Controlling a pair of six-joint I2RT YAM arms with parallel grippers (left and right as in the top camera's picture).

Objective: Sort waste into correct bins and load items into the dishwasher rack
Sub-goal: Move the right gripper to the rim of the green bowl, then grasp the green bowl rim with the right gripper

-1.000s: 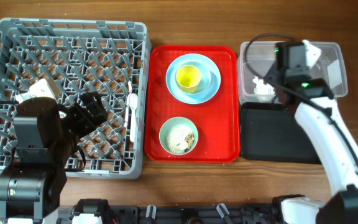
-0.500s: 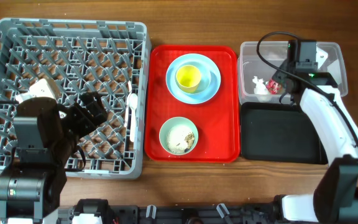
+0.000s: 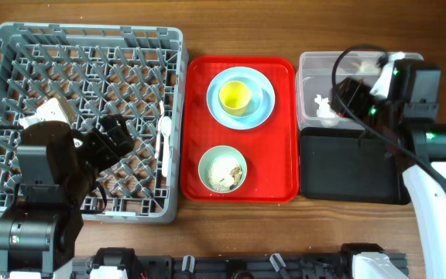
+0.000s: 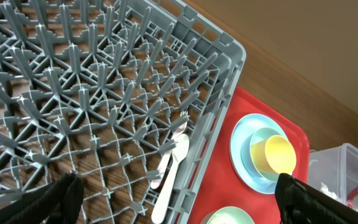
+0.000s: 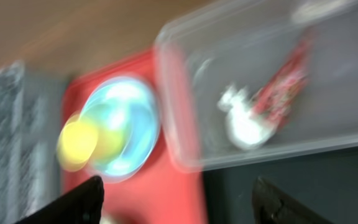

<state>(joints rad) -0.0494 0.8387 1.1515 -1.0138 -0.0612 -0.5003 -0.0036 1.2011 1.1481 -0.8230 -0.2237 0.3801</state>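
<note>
The grey dishwasher rack [image 3: 84, 46] fills the left; a white spoon [image 4: 171, 177] and fork [image 4: 178, 127] lie at its right edge. My left gripper [image 4: 179, 199] hangs open over the rack [image 4: 73, 93], holding nothing. On the red tray [image 3: 285, 155] a yellow cup [image 3: 235, 95] sits in a light blue bowl on a light blue plate [image 3: 265, 108]. A pale green bowl [image 3: 223, 169] holds whitish scraps. The clear tub [image 5: 185, 87] contains a white tissue [image 5: 244, 121] and a red wrapper [image 5: 284, 81]. My right gripper [image 5: 179, 199] is open and empty above the tub [image 3: 312, 77].
A black tray [image 3: 347, 170] lies just in front of the clear tub on the right. The right arm [image 3: 432, 155] reaches over the tray's right side. The right wrist view is blurred by motion. Bare wooden table shows along the far edge.
My right gripper has opened and let the red wrapper fall into the clear tub, then risen. The left arm has not moved.
</note>
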